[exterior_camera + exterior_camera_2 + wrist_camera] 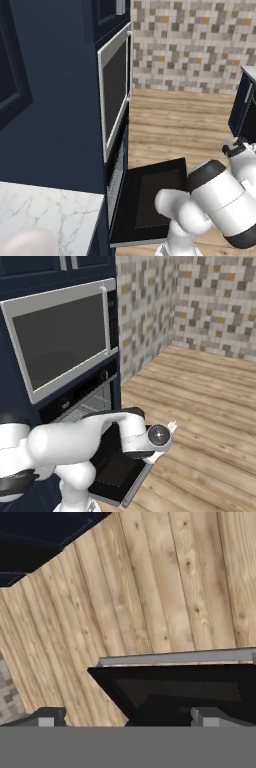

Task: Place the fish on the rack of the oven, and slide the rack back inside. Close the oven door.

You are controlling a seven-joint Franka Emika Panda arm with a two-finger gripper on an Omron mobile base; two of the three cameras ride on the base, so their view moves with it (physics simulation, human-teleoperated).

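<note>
The dark oven (75,398) stands open, with its black oven door (155,197) dropped flat over the wooden floor. The silver wire rack (84,407) shows at the mouth of the cavity, also as a pale grid (116,181) seen edge-on. In the hand view my gripper (128,719) is open and empty. It hovers over the wooden floor, out beyond the door's long silver handle (175,658). The fish is out of view.
A steel-framed glass unit (60,336) sits above the oven. A marble counter (55,210) at the lower left carries a round white object (27,243). Wooden floor (210,406) stretches to the tiled walls. A dark cabinet (244,107) stands at the far right.
</note>
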